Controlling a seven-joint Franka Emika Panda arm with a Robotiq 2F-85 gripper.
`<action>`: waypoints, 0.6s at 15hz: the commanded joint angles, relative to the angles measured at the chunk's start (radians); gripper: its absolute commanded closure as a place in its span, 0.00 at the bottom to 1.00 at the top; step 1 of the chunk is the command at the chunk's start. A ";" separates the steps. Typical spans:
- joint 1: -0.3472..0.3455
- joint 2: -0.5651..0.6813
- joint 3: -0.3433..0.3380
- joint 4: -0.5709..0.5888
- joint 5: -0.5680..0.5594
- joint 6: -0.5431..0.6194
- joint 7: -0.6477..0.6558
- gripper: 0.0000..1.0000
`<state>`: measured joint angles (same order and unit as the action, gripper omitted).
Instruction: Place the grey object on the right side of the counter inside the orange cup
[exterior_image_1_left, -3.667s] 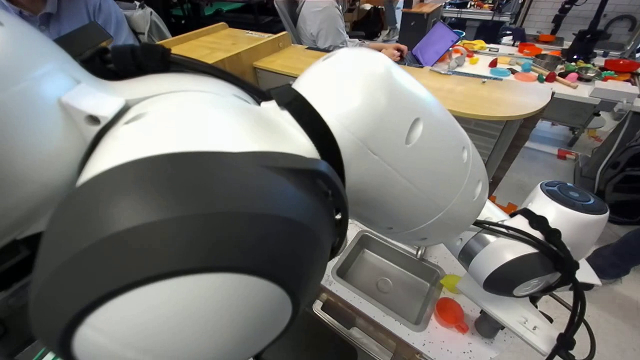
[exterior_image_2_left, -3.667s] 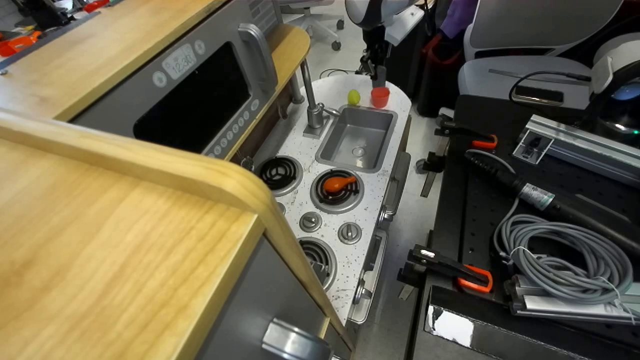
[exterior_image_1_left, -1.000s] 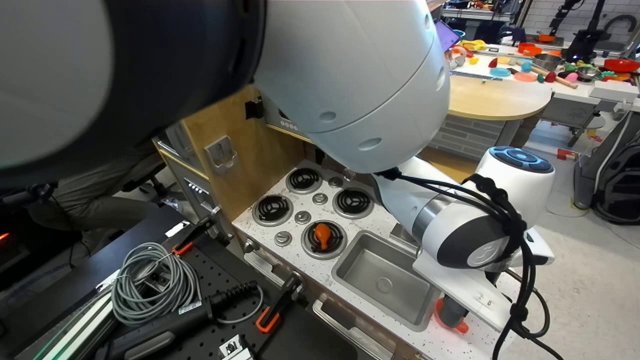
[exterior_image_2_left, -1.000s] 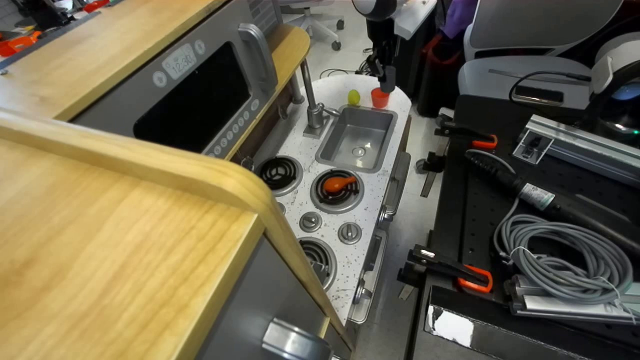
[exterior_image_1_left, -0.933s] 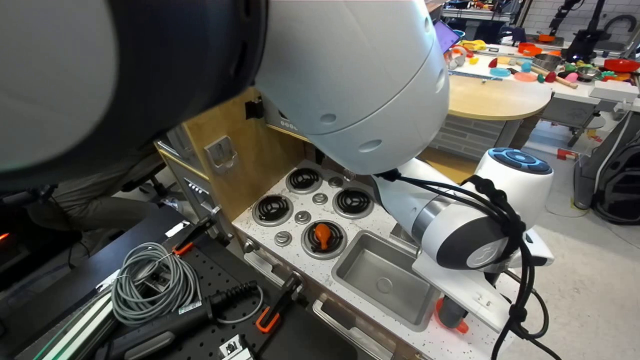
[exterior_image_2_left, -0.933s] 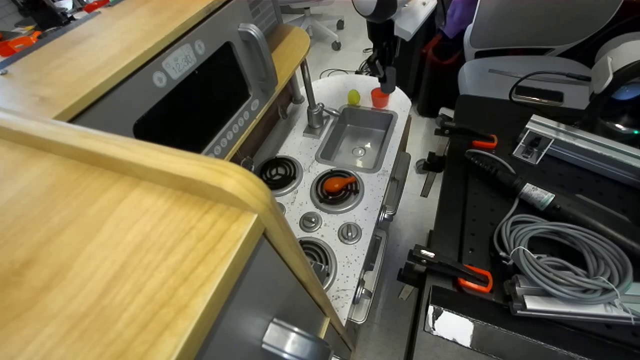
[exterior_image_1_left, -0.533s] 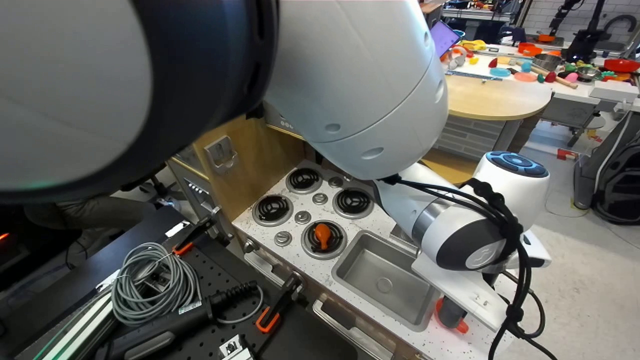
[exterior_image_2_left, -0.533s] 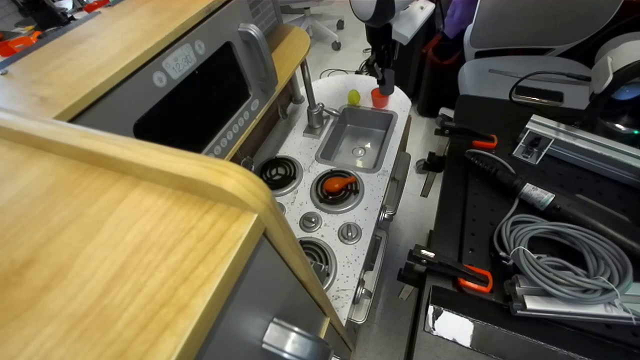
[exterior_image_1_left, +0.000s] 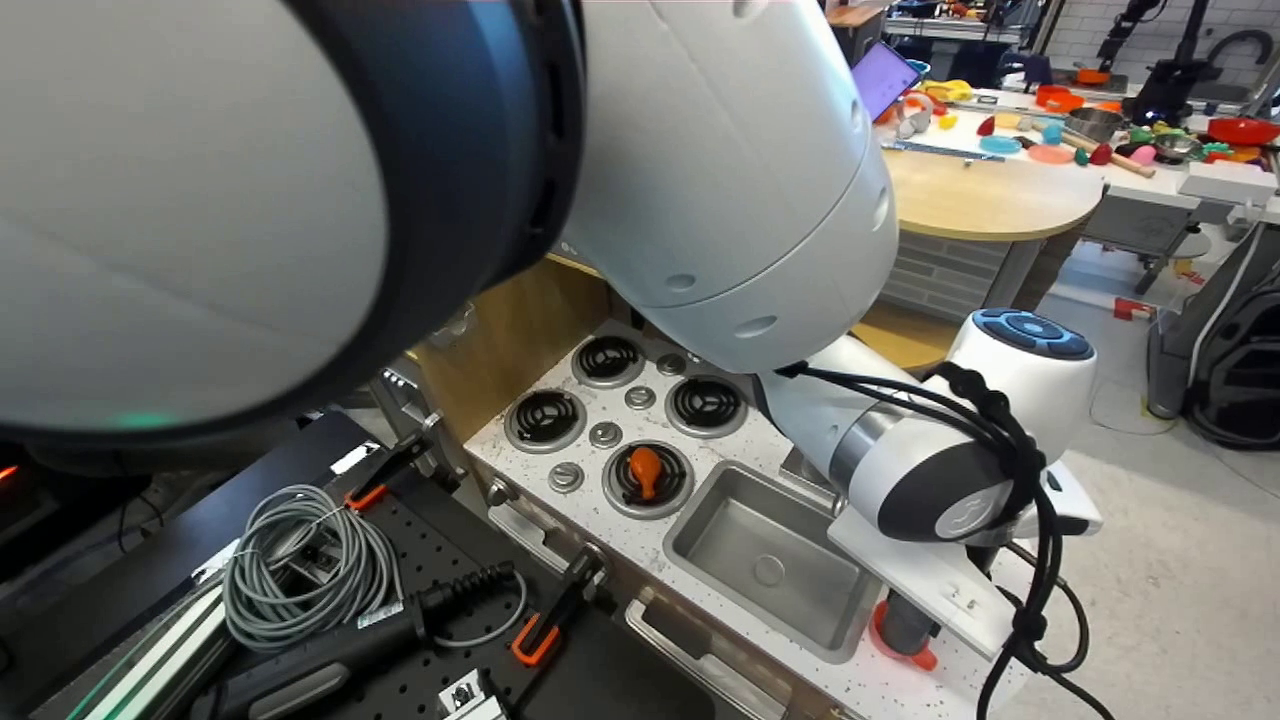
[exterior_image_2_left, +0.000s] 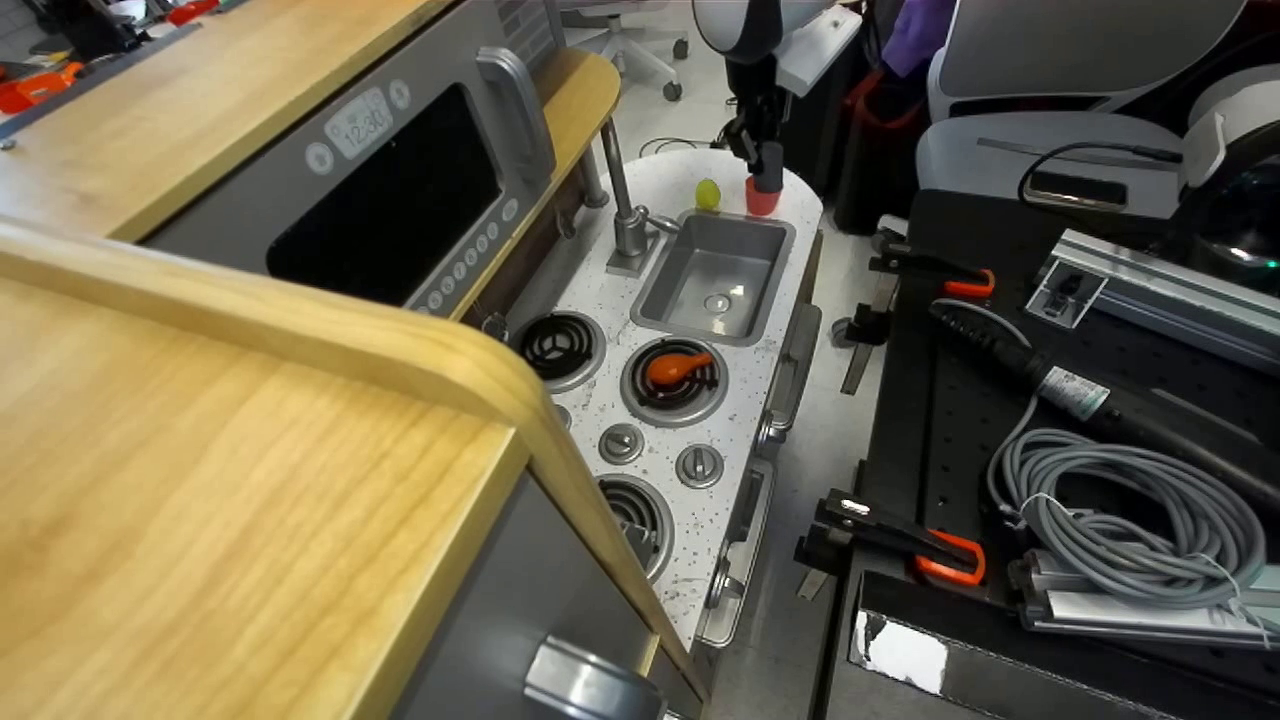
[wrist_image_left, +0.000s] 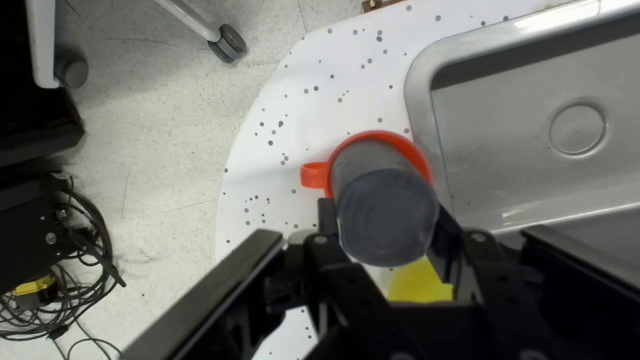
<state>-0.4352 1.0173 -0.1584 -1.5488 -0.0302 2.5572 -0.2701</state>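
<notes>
grey object (exterior_image_2_left: 768, 167), cylinder-like, is pinched in the hand (wrist_image_left: 386, 218) above the table (wrist_image_left: 300, 100), its low end at the mouth of the orange cup (exterior_image_2_left: 763, 204); how deep it sits, cannot tell. risks: in the wrist view the far end crowds the handle side of the rim, so pushing straight down could snag there and tip the cup. cup is just beside the sink basin (exterior_image_2_left: 712, 270), so a tip that way could drop both in. letting go early, with the base maybe not down, could leave the object leaning on the rim; it looks tall for the cup. fingers spreading wide could catch the cup's edge, or bump the yellow-green item (exterior_image_2_left: 708, 194) near it. counts: one grey object, one orange cup with one handle, one yellow-green item, one sink basin, one faucet (exterior_image_2_left: 631, 232), four burners (exterior_image_1_left: 545, 418), four knobs (exterior_image_1_left: 565, 477) among them, one orange thing (exterior_image_2_left: 672, 369), bulb-shaped at one end, on a burner; off to the side, one coil of grey cable (exterior_image_1_left: 252, 590) and two orange-handled clamps (exterior_image_2_left: 900, 530).
</notes>
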 joint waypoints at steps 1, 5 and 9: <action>-0.003 0.013 -0.002 0.037 -0.005 -0.028 0.008 0.23; -0.029 -0.061 0.012 -0.032 0.001 -0.010 -0.031 0.00; -0.049 -0.207 0.008 -0.212 -0.015 0.041 -0.095 0.00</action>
<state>-0.4643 0.9528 -0.1578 -1.5846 -0.0301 2.5593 -0.3102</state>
